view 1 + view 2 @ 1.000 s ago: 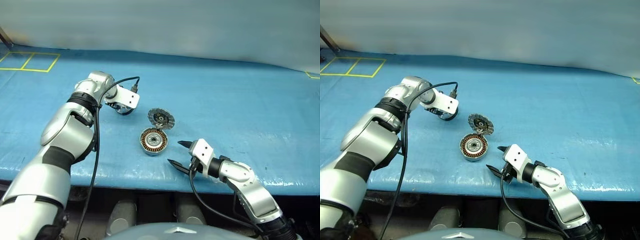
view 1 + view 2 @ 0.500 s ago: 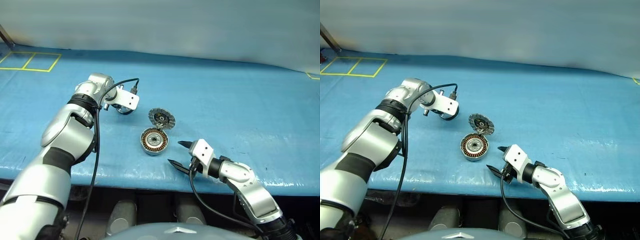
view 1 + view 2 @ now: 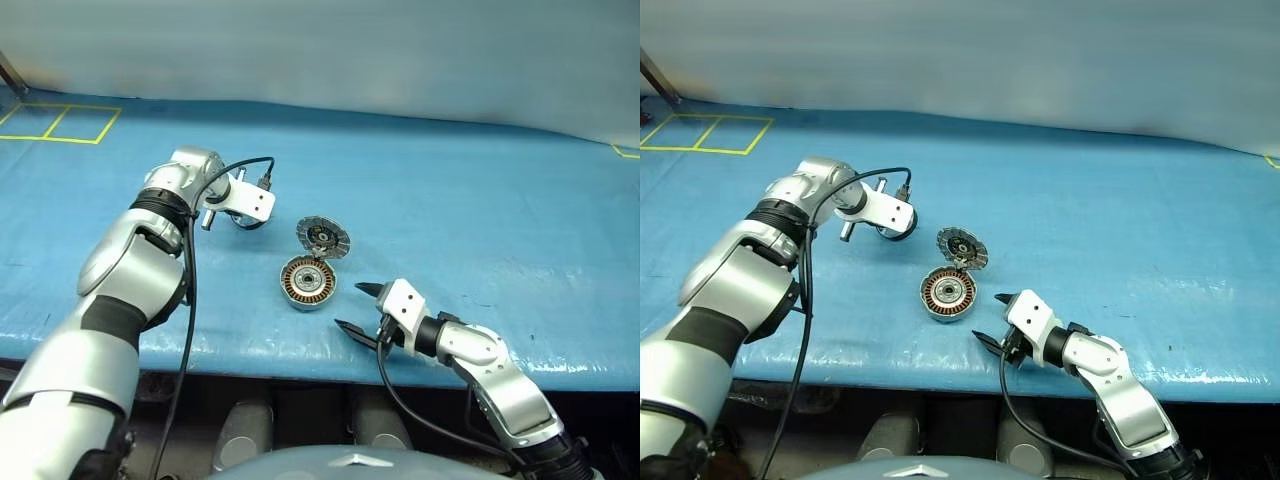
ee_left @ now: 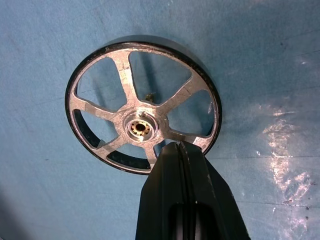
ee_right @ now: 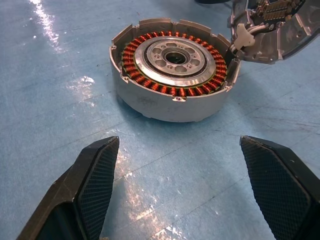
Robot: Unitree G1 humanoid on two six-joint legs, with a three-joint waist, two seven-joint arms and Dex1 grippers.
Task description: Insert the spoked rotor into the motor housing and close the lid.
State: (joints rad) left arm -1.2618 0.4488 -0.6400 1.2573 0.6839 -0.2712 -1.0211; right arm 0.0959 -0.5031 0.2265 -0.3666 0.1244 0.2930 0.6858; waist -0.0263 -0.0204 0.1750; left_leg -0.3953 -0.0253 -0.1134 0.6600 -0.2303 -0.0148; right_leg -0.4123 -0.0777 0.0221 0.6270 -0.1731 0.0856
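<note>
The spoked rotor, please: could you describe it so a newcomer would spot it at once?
On the blue table, look beneath the left gripper, left of the motor housing and its raised lid. The spoked rotor is a dark ring with six silver spokes, without copper windings.

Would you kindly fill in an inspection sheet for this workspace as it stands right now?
Surface: blue sheet over the table, glossy, with yellow tape squares at the far left corner.
Job's things: spoked rotor lying flat on the sheet; motor housing empty, copper windings exposed; lid hinged up, open.
Clutter: nothing seen.
Grippers: left gripper shut, its tips over the rotor's near rim; whether it grips the rim cannot be told. Right gripper open, short of the housing, holding nothing.
Cables: black cable along the left arm; another under the right wrist.
Surroundings: pale wall behind the table.
</note>
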